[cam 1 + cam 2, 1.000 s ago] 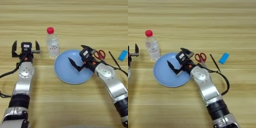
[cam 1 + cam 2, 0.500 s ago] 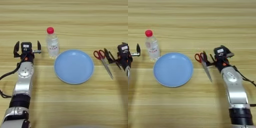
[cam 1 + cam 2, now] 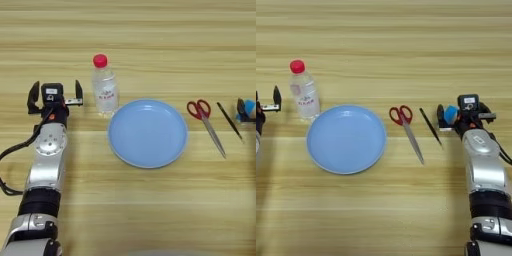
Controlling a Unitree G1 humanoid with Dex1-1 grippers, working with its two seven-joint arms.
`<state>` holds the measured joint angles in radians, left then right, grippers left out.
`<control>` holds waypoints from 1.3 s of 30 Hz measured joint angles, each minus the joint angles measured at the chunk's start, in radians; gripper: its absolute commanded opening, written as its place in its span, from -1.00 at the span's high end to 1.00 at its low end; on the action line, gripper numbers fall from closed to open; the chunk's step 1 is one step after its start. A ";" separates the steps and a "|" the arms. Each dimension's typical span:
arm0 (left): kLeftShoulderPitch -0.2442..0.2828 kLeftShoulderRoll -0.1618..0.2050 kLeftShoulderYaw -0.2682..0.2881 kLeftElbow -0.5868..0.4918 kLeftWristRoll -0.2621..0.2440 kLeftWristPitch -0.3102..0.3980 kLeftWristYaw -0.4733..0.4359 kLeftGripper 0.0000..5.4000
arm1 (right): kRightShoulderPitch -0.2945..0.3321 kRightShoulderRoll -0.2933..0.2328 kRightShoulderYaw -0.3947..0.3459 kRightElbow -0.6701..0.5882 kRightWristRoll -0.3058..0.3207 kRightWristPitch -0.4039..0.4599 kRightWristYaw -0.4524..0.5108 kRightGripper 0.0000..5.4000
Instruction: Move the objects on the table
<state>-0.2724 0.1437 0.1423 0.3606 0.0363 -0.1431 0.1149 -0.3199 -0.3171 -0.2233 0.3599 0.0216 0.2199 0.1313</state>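
presently right gripper (image 3: 452,116) at right middle of frame, fingers either side of blue block (image 3: 450,114), not yet clamped on it. block small, rigid, light: short sides suit pinch. black stick (image 3: 430,127) just left of it, thin, likely rolls. light-blue plate (image 3: 346,138) centre-left. left gripper (image 3: 55,96) parked upper left, fingers apart.

The bench (image 3: 150,210) fills the whole view; its top is light wood with long grain stripes running left to right, alternating pale and slightly darker bands; the light is soft and even, casting only faint shadows.

Blue block (image 3: 451,114) seemingly half-hidden by hand (image 3: 456,116)
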 measured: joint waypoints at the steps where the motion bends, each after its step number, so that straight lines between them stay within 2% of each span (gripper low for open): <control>1: 0.000 0.000 0.000 0.000 0.000 0.000 0.001 -0.98 | -0.017 0.000 -0.001 0.031 0.012 0.000 0.011 -1.00; 7: 0.000 0.000 0.000 0.000 0.001 0.000 0.001 -0.98 | -0.064 -0.001 -0.004 0.112 0.027 -0.010 0.026 -1.00; 18: 0.000 0.001 0.000 0.000 0.002 0.000 0.003 -0.98 | -0.076 -0.014 -0.003 0.190 0.039 -0.005 0.026 -1.00; 36: 0.000 0.001 0.000 0.000 0.002 0.000 0.003 -0.98 | -0.089 -0.021 0.017 0.213 0.043 0.029 0.031 -1.00; 39: 0.000 0.001 0.000 0.000 0.002 0.000 0.003 -1.00 | -0.090 -0.021 0.017 0.214 0.047 0.033 0.036 -0.87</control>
<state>-0.2724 0.1446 0.1419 0.3607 0.0380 -0.1432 0.1175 -0.4101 -0.3381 -0.2064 0.5743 0.0686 0.2533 0.1675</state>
